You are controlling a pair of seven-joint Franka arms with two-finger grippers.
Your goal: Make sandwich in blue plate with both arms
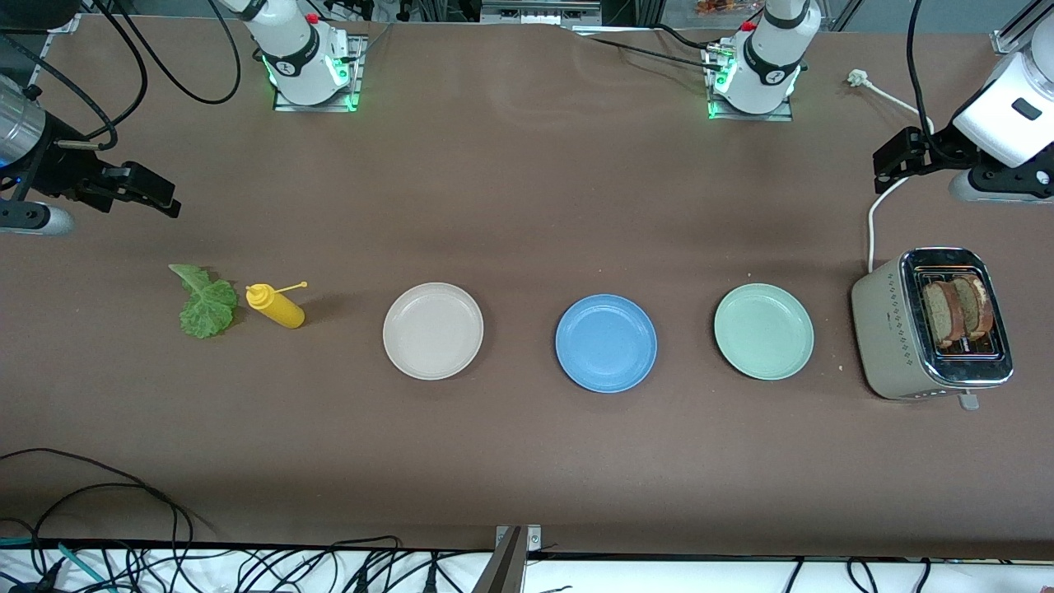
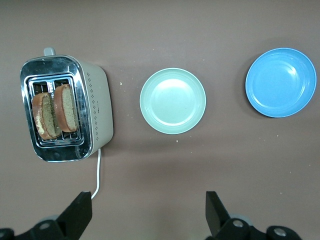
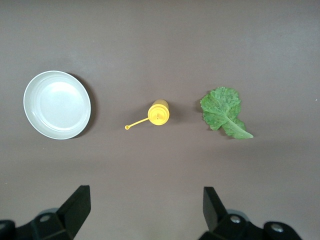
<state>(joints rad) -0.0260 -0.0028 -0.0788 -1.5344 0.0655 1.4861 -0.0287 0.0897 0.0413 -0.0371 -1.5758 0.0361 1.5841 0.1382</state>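
Front view: all three plates in a row, blue plate (image 1: 606,343) in the middle, bare; wide open table (image 1: 527,189) between plates and arm bases.
Left wrist view: left gripper (image 2: 147,215) spread wide, holding nothing; bread slices (image 2: 54,111) in toaster (image 2: 95,107) by the table's end.
Right wrist view: right gripper (image 3: 145,212) spread wide, holding nothing; lettuce leaf (image 3: 224,111) beside yellow bottle (image 3: 159,112).

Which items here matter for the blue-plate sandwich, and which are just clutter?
For the job:
- blue plate, bare, middle of the row
- two bread slices, upright in the toaster
- lettuce leaf, on the table beside the bottle
- left hand and right hand, both open, waiting

Lying about:
- beige plate
- mint-green plate
- yellow squeeze bottle
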